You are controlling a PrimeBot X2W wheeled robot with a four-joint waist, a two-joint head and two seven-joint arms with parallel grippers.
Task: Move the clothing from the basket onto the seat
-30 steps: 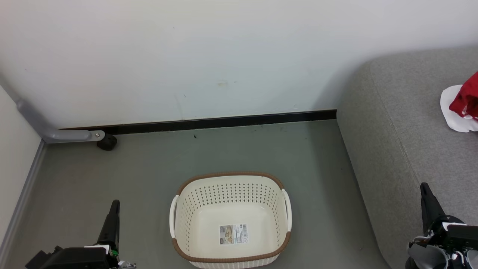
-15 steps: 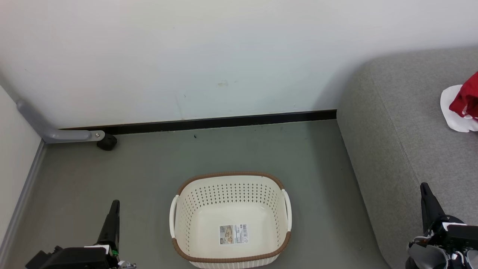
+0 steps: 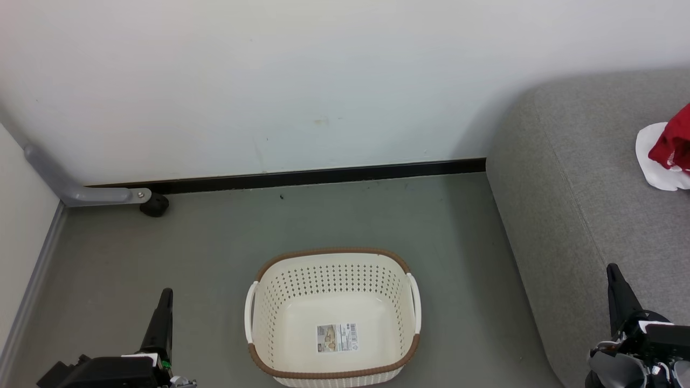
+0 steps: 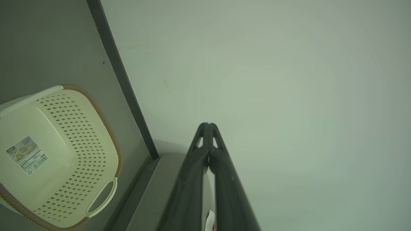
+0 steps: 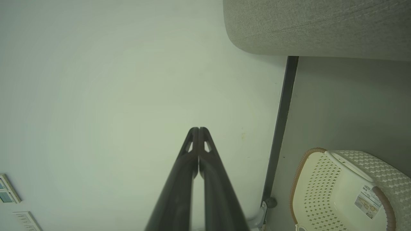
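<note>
Grey floor point(image 3: 215, 242) meets a white wall point(image 3: 280, 81) along a black skirting strip point(image 3: 323, 175).

On the left gripper point(image 3: 166, 295) the jaws are pressed together, tips touching and holding nothing. It hangs over the floor toward the floor's left edge, and in the left wrist view its dark fingers point at the wall. The right gripper point(image 3: 613, 270) has its jaws pressed together as well, with nothing between them. It hangs over the front left part of the seat point(image 3: 582, 178).

Between the two grippers and apart from both, the basket point(image 3: 331, 251) stands upright on the floor, well clear of the floor's back edge and of the seat's left side. A label sticker point(image 3: 337, 338) shows on its inner bottom.

The clothing point(image 3: 674, 141) lies on top of the seat, well in from the seat's left edge. It is a red bunch over a white part, and the head view's right border cuts it off.

At the floor's back left corner a grey bracket point(image 3: 81, 193) ends by a small black knob point(image 3: 154, 205).
</note>
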